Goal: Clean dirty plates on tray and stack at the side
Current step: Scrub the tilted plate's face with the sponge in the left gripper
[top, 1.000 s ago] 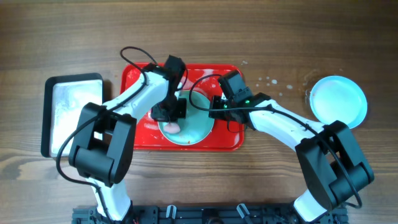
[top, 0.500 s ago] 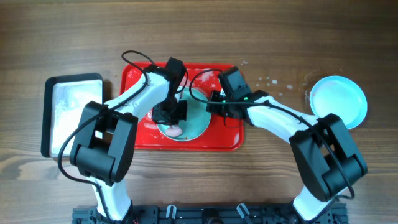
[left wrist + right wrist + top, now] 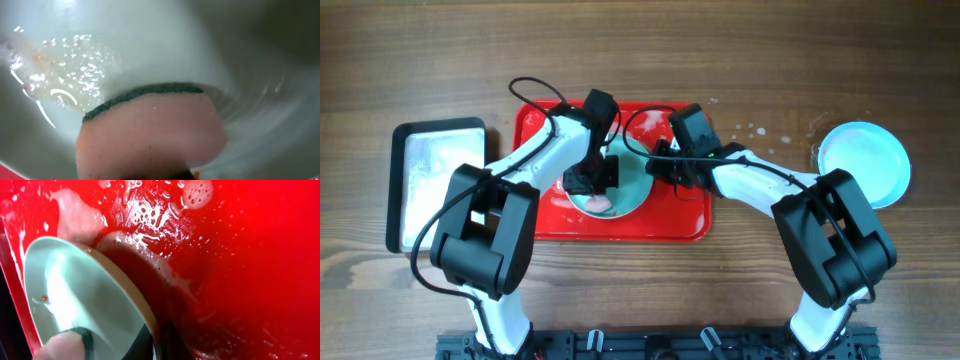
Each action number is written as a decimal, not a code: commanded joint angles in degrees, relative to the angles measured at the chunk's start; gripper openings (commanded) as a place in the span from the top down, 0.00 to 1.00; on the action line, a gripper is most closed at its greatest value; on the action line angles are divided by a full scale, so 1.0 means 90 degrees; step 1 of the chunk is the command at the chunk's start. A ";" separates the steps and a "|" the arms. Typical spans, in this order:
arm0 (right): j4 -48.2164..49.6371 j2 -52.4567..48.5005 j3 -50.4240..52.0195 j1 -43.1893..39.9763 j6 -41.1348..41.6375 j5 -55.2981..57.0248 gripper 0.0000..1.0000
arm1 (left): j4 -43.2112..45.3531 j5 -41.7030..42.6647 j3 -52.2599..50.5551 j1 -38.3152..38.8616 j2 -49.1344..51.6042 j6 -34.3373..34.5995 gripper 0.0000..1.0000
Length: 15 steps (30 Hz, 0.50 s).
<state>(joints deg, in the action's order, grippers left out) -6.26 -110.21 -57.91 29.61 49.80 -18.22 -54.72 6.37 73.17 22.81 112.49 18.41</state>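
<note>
Since a second before, the right gripper [image 3: 657, 171] had shifted left and tipped the plate [image 3: 632, 182] steeper, its low edge on the sudsy red tray [image 3: 545, 218]. Its fingers pinched the plate's right rim. Closed on a pink sponge [image 3: 601, 203], the left gripper [image 3: 597, 193] pressed it against the plate's wet face. Farther right, off the tray, a second plate [image 3: 865, 165] lay on the table [image 3: 770, 290].

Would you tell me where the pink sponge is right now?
In the overhead view the pink sponge sits near the middle, just below the left gripper, pressed against the plate on the red tray.
</note>
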 commanded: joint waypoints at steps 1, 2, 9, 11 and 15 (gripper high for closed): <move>-0.0243 -0.0423 0.0172 0.0226 0.0653 0.0044 0.96 | 0.0046 -0.0355 -0.0104 0.0073 0.0231 0.0148 0.96; -0.0296 -0.0423 0.0172 0.0206 0.0755 0.0102 0.96 | -0.0024 -0.0675 -0.0104 0.0049 0.0231 0.0418 0.96; -0.0384 -0.0423 0.0172 0.0129 0.0986 0.0236 0.96 | 0.0345 -0.2722 -0.0170 -0.0131 0.0231 0.2623 0.96; -0.0401 -0.0423 0.0172 0.0129 0.0981 0.0233 0.96 | 0.1035 -0.2866 -0.0379 -0.0131 0.0231 0.2727 0.96; -0.0408 -0.0423 0.0172 0.0131 0.0962 0.0209 0.96 | 0.2438 -0.2856 -0.0862 -0.0131 0.0231 0.2698 0.96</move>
<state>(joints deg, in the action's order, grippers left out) -7.86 -110.43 -58.13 31.31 57.95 -19.46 -39.44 -14.59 70.43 22.72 111.72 39.72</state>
